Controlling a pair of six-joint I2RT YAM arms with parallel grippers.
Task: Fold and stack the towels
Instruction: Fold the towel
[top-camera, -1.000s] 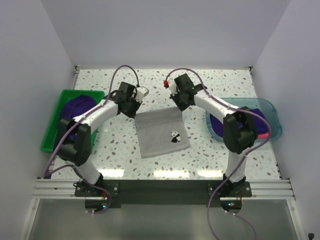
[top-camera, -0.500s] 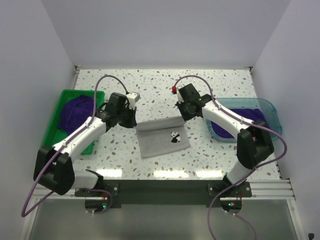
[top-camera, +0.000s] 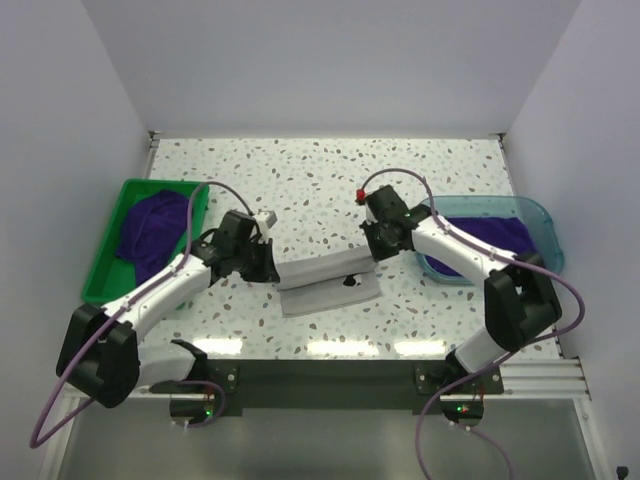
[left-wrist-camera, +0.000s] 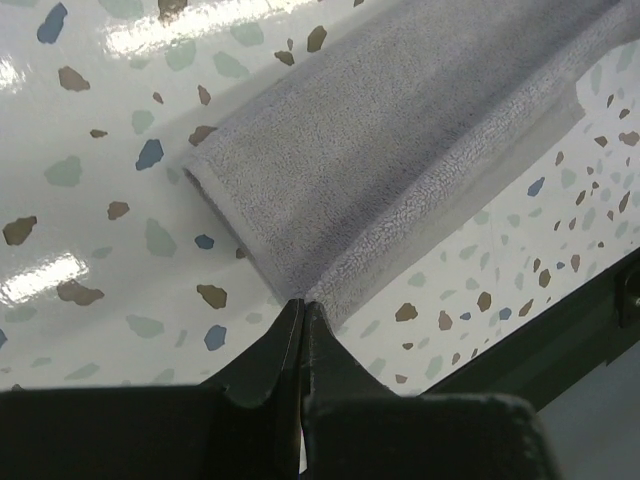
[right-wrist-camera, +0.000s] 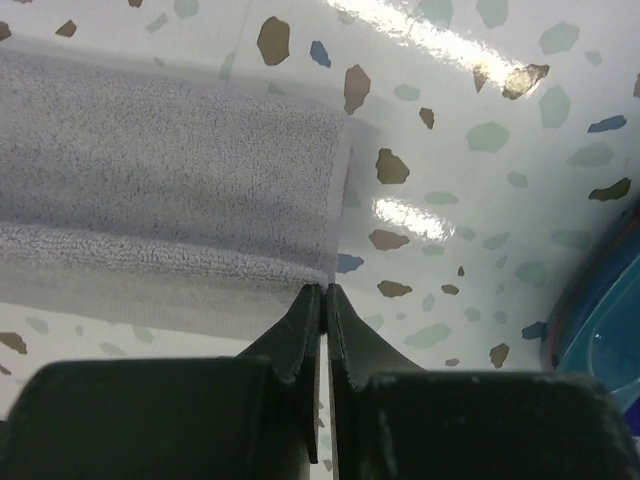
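Only your overhead view shows the layout: the pale grey towel (top-camera: 325, 282) lies mid-tabletop (top-camera: 300, 180), its far edge held up in a fold over the near part. A dark purple towel (top-camera: 150, 222) sits in the green bin (top-camera: 100, 275) at left and a second purple towel (top-camera: 495, 232) in the teal tray (top-camera: 540, 225) at right. Both your arms reach forward and inward, low over the tabletop, one at each end of that raised edge. The wrist views alone show the grips up close: your left hand (left-wrist-camera: 301, 305) is pinched tight on the towel's left corner and your right hand (right-wrist-camera: 325, 290) on its right corner.
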